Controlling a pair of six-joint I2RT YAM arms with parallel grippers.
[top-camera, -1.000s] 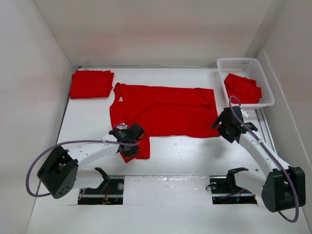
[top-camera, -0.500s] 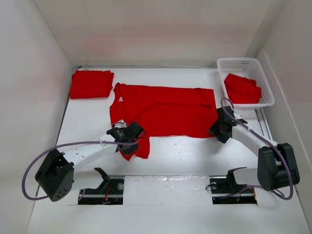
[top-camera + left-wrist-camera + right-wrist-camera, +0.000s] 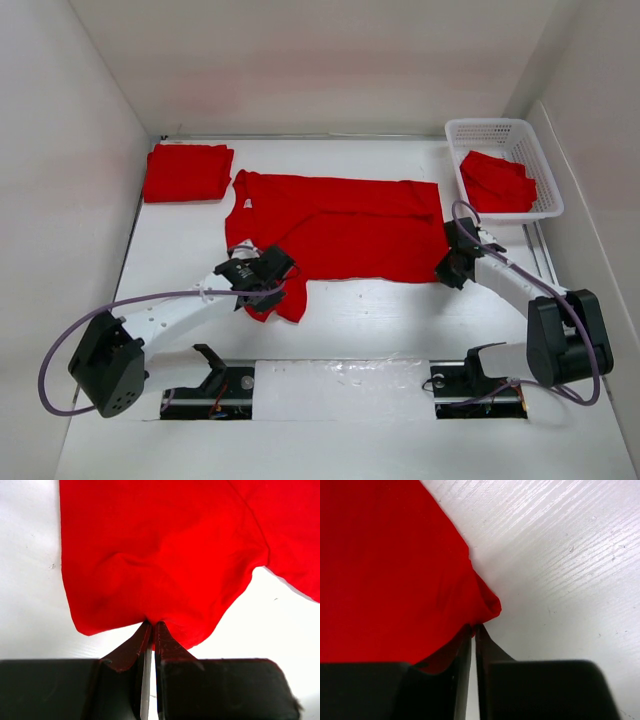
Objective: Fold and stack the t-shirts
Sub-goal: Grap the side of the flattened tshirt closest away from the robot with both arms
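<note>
Since a second ago the right jaws have come down onto the near right corner of the spread t-shirt, and the left jaws have risen a little. From above, the left jaws sit on the shirt's near left sleeve, and the cloth lies between the two sets of jaws on the tabletop. Far beyond the left jaws lies a folded t-shirt. Beyond the right jaws a third t-shirt rests in the basket.

At the left wrist, the left jaws are pressed together on the sleeve's edge. Red cloth puckers at their tips and spreads away beyond them.

At the right wrist, the right jaws pinch the hem corner, with cloth to their left and bare tabletop to their right.
</note>
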